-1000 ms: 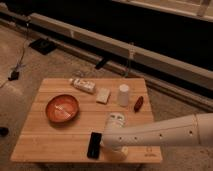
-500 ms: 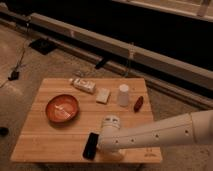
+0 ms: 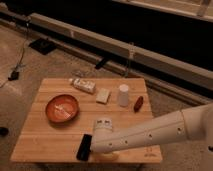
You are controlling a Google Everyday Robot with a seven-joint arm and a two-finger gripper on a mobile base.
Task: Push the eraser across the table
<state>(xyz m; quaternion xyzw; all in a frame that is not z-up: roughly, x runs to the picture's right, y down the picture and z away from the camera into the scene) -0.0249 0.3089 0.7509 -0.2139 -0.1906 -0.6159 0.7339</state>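
The eraser is a flat black block lying near the front edge of the light wooden table, left of the middle and reaching close to the edge. My gripper is at the end of the white arm that comes in from the right. It sits low over the table, right against the eraser's right side. The arm's wrist hides the gripper's tips.
An orange bowl stands at mid-left. A white labelled box, a beige square block, a white cup and a small red object lie along the back half. Concrete floor surrounds the table.
The eraser has slid left along the table's front edge, and my gripper has moved left with it, staying against its right side.
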